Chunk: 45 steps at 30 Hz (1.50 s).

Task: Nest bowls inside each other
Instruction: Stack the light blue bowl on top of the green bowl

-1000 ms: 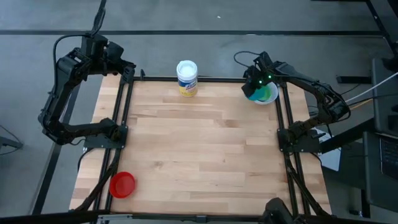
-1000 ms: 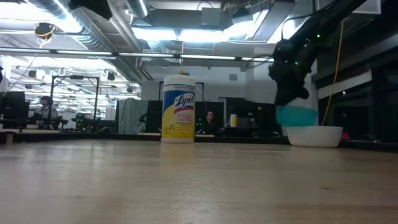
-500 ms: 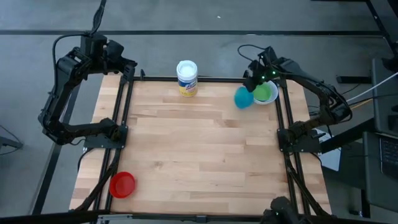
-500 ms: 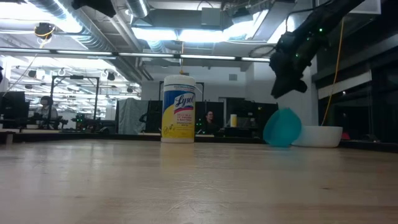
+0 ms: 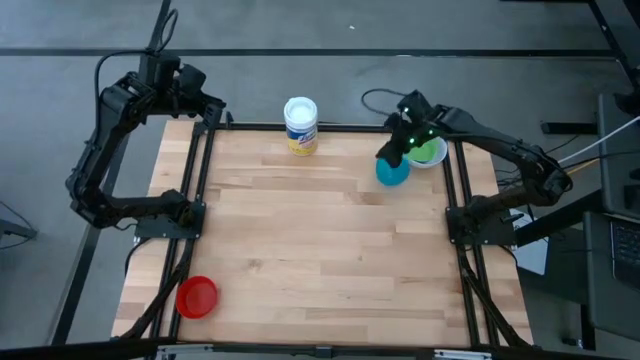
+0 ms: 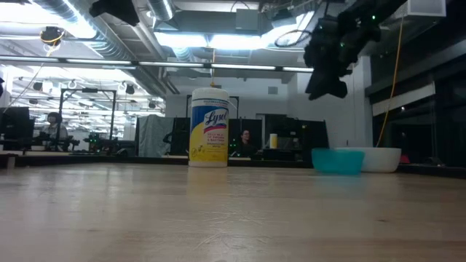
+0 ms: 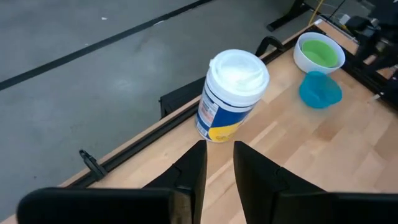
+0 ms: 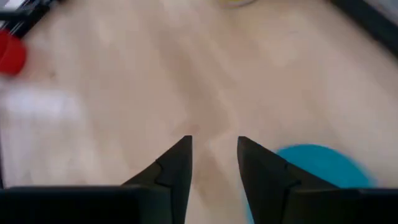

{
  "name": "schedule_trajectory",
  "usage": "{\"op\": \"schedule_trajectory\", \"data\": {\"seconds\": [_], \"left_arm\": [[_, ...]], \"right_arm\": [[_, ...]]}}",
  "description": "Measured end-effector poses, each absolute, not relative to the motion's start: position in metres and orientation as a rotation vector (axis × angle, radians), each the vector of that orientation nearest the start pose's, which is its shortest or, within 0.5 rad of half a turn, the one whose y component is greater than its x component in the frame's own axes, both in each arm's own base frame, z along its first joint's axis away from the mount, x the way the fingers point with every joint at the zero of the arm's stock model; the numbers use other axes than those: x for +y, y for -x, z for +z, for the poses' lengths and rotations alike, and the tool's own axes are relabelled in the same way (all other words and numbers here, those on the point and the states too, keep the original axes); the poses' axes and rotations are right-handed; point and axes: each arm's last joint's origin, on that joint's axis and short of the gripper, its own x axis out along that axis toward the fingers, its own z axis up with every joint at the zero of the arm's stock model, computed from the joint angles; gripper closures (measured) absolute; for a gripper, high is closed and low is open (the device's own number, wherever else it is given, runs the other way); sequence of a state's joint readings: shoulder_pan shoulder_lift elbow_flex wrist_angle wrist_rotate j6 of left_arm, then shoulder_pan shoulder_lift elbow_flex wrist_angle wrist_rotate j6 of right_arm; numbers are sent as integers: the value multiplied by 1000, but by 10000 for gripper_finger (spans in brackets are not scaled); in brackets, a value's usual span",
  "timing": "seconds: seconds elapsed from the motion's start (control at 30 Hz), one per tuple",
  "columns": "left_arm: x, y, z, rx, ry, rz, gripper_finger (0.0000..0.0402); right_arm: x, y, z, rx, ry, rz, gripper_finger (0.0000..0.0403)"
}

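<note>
A light blue bowl [image 5: 392,172] sits rim up on the table near the far right corner, resting on its base [image 6: 337,161]. Just to its right is a white bowl [image 5: 440,158] with a green bowl [image 5: 428,152] nested inside it. A red bowl [image 5: 197,296] lies at the near left corner. My right gripper [image 8: 214,158] hovers open above the light blue bowl, a little to its left, with nothing between its fingers. My left gripper [image 7: 218,165] is open over the far left corner, also with nothing in it.
A tall white container with a yellow label [image 5: 301,125] stands at the middle of the far edge. Black frame rails [image 5: 455,190] run along the table's sides. The bare wood in the middle [image 5: 320,230] is free room.
The light blue bowl was at my right gripper above the white bowl. It has dropped to the table on that bowl's left, stood on its edge for a moment, and now sits rim up. My right gripper has let go and gone up and toward the table's left edge.
</note>
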<state>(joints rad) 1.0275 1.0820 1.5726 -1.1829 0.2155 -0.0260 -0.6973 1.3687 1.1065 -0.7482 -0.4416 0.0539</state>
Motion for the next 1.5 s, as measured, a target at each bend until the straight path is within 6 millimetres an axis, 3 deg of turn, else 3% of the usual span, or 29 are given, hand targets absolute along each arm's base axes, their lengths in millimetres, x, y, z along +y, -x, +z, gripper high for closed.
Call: {"op": "schedule_trajectory", "data": {"seconds": [0.27, 0.6, 0.97, 1.5], "left_arm": [[131, -87, 442, 586, 450, 772, 324], [126, -85, 438, 638, 484, 729, 317], [120, -90, 435, 685, 465, 678, 317], [118, -92, 435, 712, 431, 675, 317]], "right_arm": [[-125, -236, 269, 989, -543, -210, 283], [-125, -236, 240, 1128, -533, -303, 256], [-116, -240, 212, 1161, -590, -312, 276], [-117, -242, 203, 1152, -612, -359, 277]]}}
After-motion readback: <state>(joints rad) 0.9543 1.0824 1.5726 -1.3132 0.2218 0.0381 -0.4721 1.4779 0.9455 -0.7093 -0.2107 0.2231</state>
